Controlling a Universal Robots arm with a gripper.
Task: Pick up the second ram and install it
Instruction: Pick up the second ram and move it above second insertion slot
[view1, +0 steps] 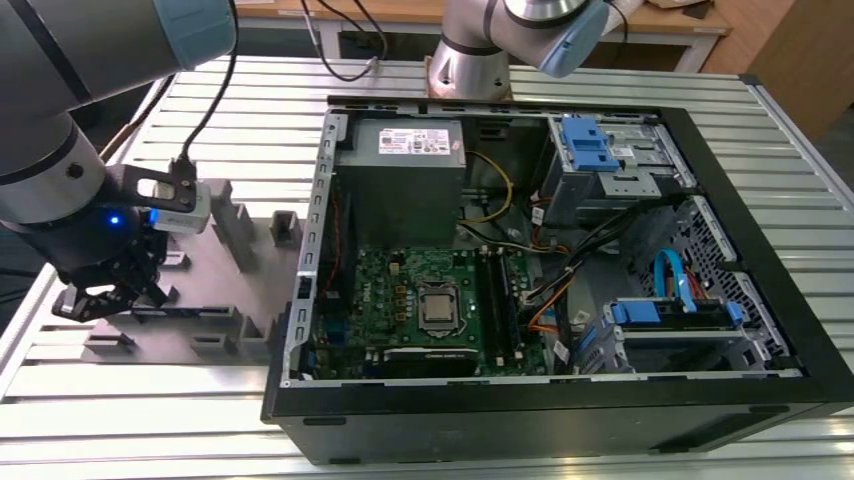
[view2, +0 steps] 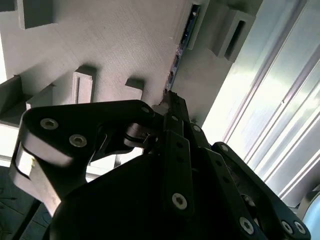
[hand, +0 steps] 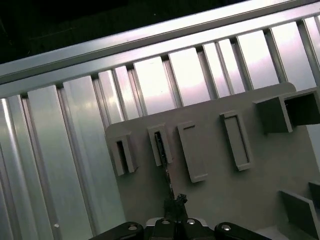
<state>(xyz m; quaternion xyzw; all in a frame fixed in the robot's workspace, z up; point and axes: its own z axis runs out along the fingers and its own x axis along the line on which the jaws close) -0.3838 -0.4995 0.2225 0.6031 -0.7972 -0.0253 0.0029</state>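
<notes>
The hand (view2: 170, 100) is pinched narrow on the memory stick (hand: 167, 181). It stands edgewise in the grey holder plate (hand: 215, 200).

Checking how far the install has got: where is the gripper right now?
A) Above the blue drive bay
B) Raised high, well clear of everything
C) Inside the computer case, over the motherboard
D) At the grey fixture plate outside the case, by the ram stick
D: in the exterior view the gripper is down at the grey fixture plate, to the exterior view's left of the computer case. Both wrist views show it at one end of the second ram, which sits in the fixture.
</notes>
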